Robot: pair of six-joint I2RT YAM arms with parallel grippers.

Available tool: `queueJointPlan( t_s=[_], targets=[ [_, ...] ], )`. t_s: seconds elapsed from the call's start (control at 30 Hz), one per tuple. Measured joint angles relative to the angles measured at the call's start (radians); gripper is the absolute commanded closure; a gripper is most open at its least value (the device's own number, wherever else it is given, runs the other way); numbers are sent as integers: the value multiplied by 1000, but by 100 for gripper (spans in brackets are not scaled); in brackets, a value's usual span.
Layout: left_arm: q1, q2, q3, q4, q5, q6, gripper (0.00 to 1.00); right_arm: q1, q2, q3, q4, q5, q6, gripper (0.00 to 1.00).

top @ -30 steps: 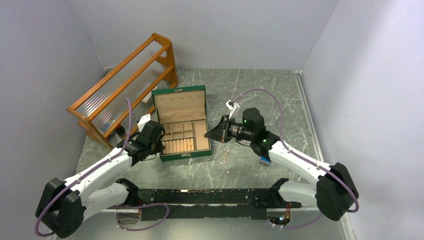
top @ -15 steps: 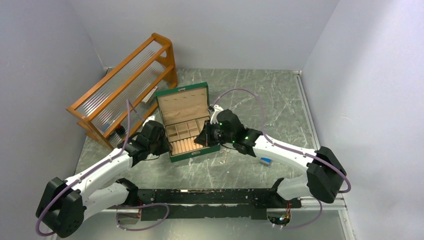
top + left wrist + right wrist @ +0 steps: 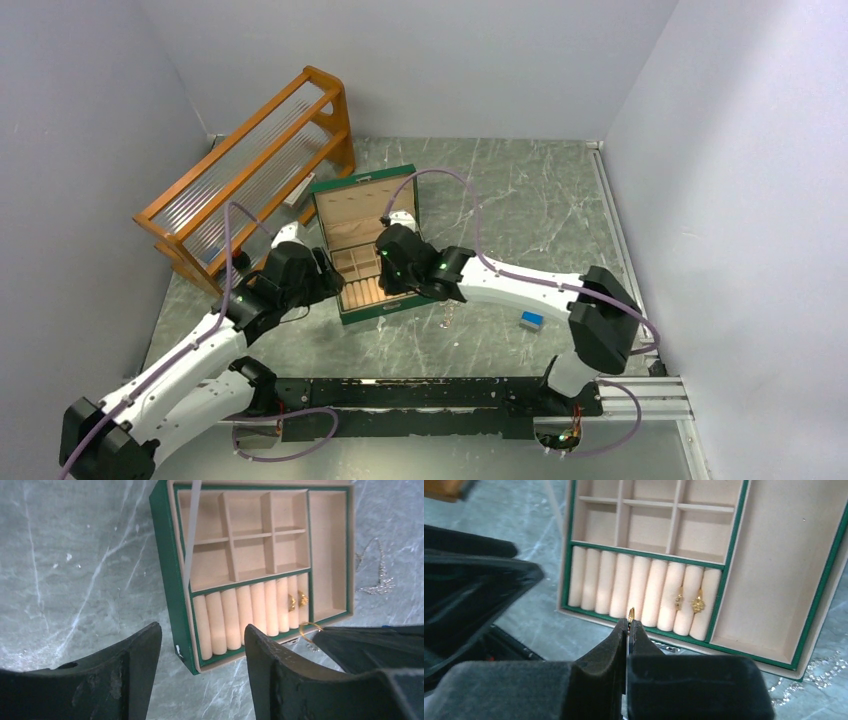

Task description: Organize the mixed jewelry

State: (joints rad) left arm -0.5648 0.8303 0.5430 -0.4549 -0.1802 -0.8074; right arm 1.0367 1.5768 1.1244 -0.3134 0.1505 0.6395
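The white-shelled left arm (image 3: 190,350) and white-shelled right arm (image 3: 520,285) share bulky black joint housings (image 3: 600,320), tiny green lights (image 3: 440,265) and a thin purple cable (image 3: 440,175) looping along each. The left end effector (image 3: 202,632) and right end effector (image 3: 629,622) have matte black fingers (image 3: 125,680).

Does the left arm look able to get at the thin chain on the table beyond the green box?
Probably not directly: the green jewellery box and the right end effector, pinching a gold ring, sit between the left end effector and the thin chain.
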Motion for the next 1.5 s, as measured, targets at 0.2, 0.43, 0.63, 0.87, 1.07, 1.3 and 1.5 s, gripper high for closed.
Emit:
queueJointPlan(
  t_s=[0.2, 0.43, 0.63, 0.87, 1.07, 1.3, 1.5],
  targets=[
    [0, -63, 68, -22, -34, 87, 30, 20, 103, 85, -105, 84, 0, 100],
    [0, -107, 94, -29, -50, 148, 29, 28, 166, 143, -162, 124, -2, 100],
    [0, -113, 94, -42, -51, 162, 30, 28, 197, 172, -174, 133, -10, 100],
    [0, -112, 94, -45, -51, 165, 30, 28, 230, 176, -176, 135, -14, 100],
    [0, -106, 94, -45, -51, 165, 30, 28, 233, 176, -175, 135, -18, 100],
    [0, -101, 94, -44, -51, 165, 30, 30, 243, 175, -168, 136, -29, 99],
    [0, -94, 94, -44, -51, 165, 30, 30, 253, 175, -163, 138, -35, 98]
  ],
)
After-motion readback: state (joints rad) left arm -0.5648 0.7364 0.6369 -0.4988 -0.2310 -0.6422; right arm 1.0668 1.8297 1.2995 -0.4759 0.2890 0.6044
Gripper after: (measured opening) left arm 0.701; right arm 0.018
